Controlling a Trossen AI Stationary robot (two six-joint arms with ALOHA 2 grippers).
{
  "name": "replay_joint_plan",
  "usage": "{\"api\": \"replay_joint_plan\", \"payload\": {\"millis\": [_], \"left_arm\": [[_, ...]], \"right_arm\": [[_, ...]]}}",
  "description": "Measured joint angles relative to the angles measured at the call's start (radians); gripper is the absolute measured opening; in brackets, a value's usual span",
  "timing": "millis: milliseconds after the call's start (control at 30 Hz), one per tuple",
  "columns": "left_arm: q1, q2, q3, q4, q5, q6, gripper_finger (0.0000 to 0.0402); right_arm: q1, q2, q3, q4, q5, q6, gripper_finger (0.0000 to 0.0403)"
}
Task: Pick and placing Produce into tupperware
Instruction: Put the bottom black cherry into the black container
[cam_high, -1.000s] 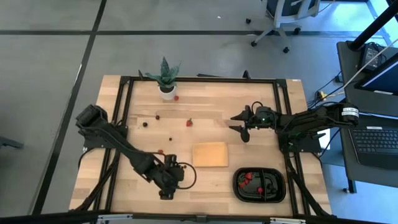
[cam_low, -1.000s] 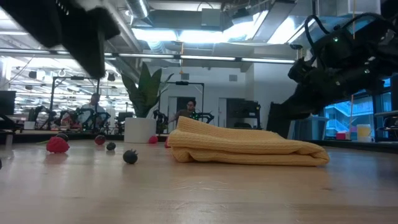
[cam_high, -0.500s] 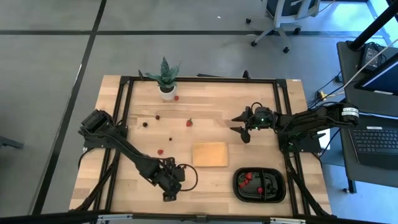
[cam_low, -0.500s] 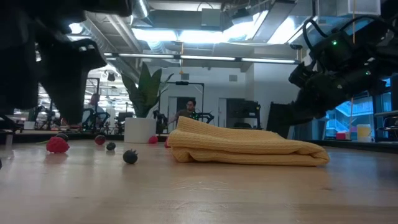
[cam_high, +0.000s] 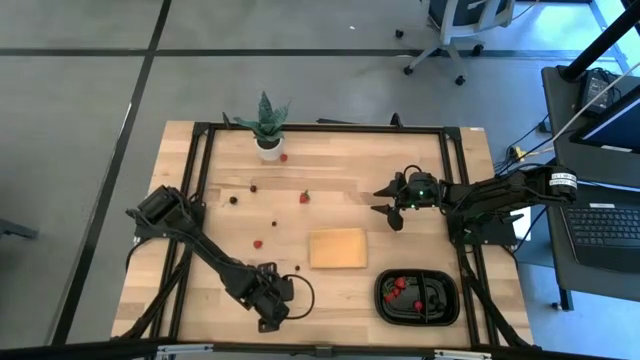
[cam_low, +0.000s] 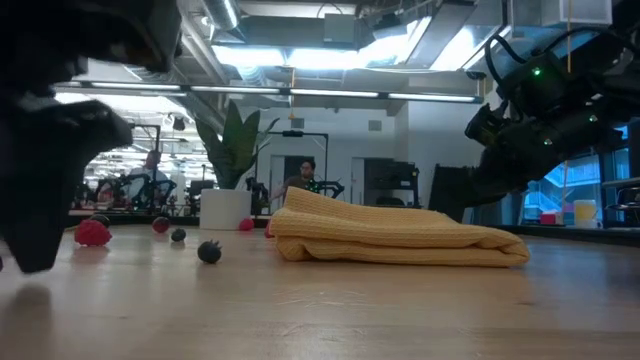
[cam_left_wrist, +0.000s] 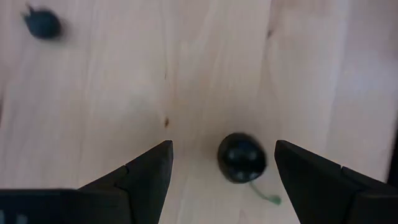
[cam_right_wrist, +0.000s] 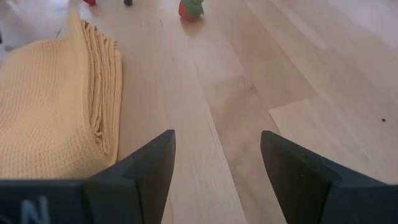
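Note:
In the left wrist view, my left gripper (cam_left_wrist: 221, 162) is open, pointing down at the table. A dark berry (cam_left_wrist: 241, 157) with a thin green stem lies on the wood between its fingers, touching neither. A second dark berry (cam_left_wrist: 42, 23) lies farther off. From above, this gripper (cam_high: 268, 315) is near the table's near edge, left of the black tray (cam_high: 385, 300), which holds red and dark pieces. My right gripper (cam_high: 390, 207) is open above the table's right part, holding nothing. Loose red berries (cam_high: 305, 197) (cam_high: 258, 243) and dark berries (cam_high: 233, 198) lie on the wood.
A folded tan cloth pad (cam_high: 338, 248) lies mid-table between the grippers and fills the middle of the low view (cam_low: 400, 240). A potted spiky plant (cam_high: 267, 125) stands at the far edge with a red berry (cam_high: 284, 157) beside it. A black frame borders the table.
My left gripper has moved toward the table's near edge and come down close to the tabletop, staying open. The right arm has kept almost still.

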Motion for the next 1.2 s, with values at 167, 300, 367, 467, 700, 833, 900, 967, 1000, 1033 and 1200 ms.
{"api": "replay_joint_plan", "payload": {"millis": [167, 300, 367, 467, 700, 833, 900, 967, 1000, 1033, 1200], "left_arm": [[-0.001, 0.027, 0.018, -0.013, 0.004, -0.005, 0.0272], [0.000, 0.029, 0.019, -0.015, 0.006, -0.005, 0.0272], [0.000, 0.029, 0.019, -0.016, 0.008, -0.005, 0.0272], [0.000, 0.030, 0.021, -0.024, 0.021, -0.006, 0.0272], [0.000, 0.031, 0.021, -0.039, 0.026, -0.029, 0.0272], [0.000, 0.031, 0.021, -0.042, 0.028, -0.030, 0.0265], [0.001, 0.032, 0.020, -0.045, 0.030, -0.030, 0.0253], [0.001, 0.032, 0.020, -0.048, 0.030, -0.030, 0.0237], [0.001, 0.032, 0.020, -0.049, 0.030, -0.031, 0.0229], [0.002, 0.032, 0.019, -0.050, 0.029, -0.031, 0.0220], [0.002, 0.032, 0.019, -0.051, 0.027, -0.031, 0.0186]], "right_arm": [[0.000, 0.000, 0.000, 0.000, 0.000, 0.000, 0.0237], [0.000, 0.000, 0.000, 0.001, 0.000, 0.000, 0.0237], [0.000, 0.000, 0.000, 0.001, 0.000, -0.001, 0.0237], [0.000, 0.000, 0.000, 0.001, 0.000, -0.002, 0.0237], [0.000, 0.001, 0.000, 0.001, 0.000, -0.004, 0.0237], [0.000, 0.001, 0.000, 0.001, 0.000, -0.005, 0.0237], [0.000, 0.001, 0.000, 0.001, 0.000, -0.005, 0.0237], [0.000, 0.001, 0.000, 0.001, 0.000, -0.005, 0.0237], [0.000, 0.001, 0.000, 0.001, 0.000, -0.005, 0.0237], [0.000, 0.001, 0.000, 0.001, 0.000, -0.005, 0.0237], [0.000, 0.001, 0.000, 0.001, 0.000, -0.005, 0.0237]]}}
